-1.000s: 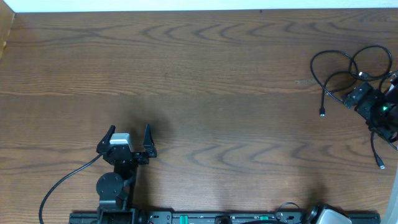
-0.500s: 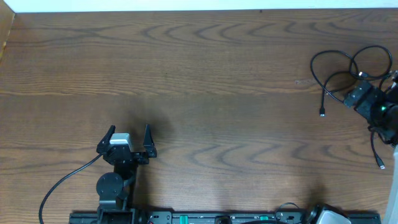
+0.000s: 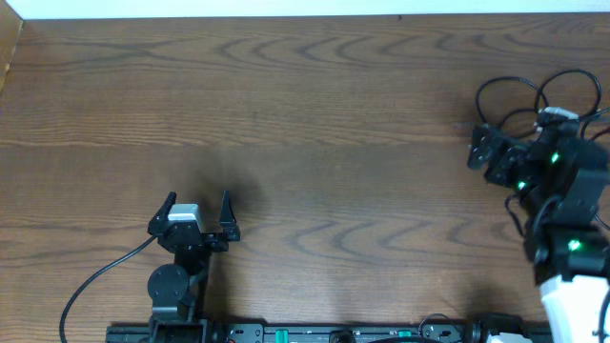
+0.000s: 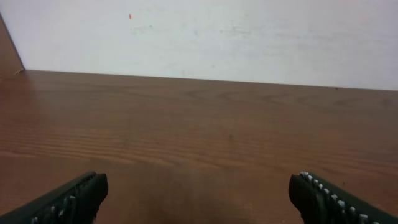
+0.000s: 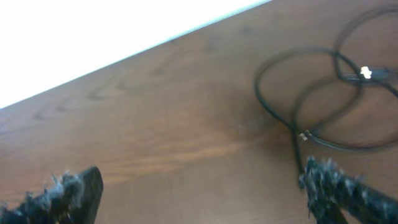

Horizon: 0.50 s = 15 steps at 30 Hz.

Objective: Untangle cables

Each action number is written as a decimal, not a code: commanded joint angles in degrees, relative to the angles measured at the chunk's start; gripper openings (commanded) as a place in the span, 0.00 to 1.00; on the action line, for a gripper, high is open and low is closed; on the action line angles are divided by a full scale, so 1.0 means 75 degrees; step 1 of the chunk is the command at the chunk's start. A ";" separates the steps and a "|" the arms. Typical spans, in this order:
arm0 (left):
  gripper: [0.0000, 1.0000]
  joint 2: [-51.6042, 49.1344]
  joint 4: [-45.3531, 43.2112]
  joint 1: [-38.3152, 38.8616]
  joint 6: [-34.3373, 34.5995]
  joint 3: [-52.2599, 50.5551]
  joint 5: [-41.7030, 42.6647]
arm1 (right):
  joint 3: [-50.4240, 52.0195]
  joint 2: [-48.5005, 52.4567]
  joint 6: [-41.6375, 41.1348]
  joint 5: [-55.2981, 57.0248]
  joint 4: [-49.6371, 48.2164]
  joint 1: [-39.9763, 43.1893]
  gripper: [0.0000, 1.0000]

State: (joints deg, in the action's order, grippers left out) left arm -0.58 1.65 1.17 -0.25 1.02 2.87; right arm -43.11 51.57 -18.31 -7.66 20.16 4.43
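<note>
The cables [image 3: 505,81] are thin black cords lying in overlapping loops at the far right of the table. In the right wrist view these cables [image 5: 303,134] lie ahead and to the right, and a small metallic plug shows among the loops. My right gripper [image 3: 513,135] hovers over the near left part of the tangle. It [image 5: 199,186] is open with nothing between its fingers, and its right finger [image 5: 336,186] is over a strand. The arm hides the lower cords. My left gripper [image 3: 197,203] rests open over bare wood at the lower left, far from the cables, and it [image 4: 199,199] holds nothing.
A white wall [image 4: 199,31] runs along the table's far edge. The left arm's thick black lead [image 3: 95,281] curves across the wood at the lower left. The table's right edge lies just past the tangle.
The right arm has swung up and to the left, and its body now covers the lower part of the cables. The left arm has not moved.
</note>
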 commanded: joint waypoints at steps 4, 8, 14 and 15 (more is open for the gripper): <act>0.97 0.0047 0.0323 -0.0032 -0.0017 -0.0105 -0.0184 | 0.1801 -0.1061 0.0105 0.0090 -0.1731 -0.0370 0.99; 0.97 0.0047 0.0323 -0.0032 -0.0017 -0.0105 -0.0184 | 0.2856 -0.1574 0.0105 0.0087 -0.3005 -0.0405 0.99; 0.97 0.0047 0.0323 -0.0032 -0.0017 -0.0105 -0.0184 | 0.4060 -0.2259 0.0105 0.0152 -0.4389 -0.0405 0.99; 0.97 0.0047 0.0323 -0.0032 -0.0017 -0.0105 -0.0184 | 0.4275 -0.2358 0.0105 0.0152 -0.4619 -0.0405 0.99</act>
State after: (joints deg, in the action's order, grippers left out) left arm -0.58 1.65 1.17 -0.23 1.02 2.85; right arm -14.26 35.92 -18.20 -7.46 -12.29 1.85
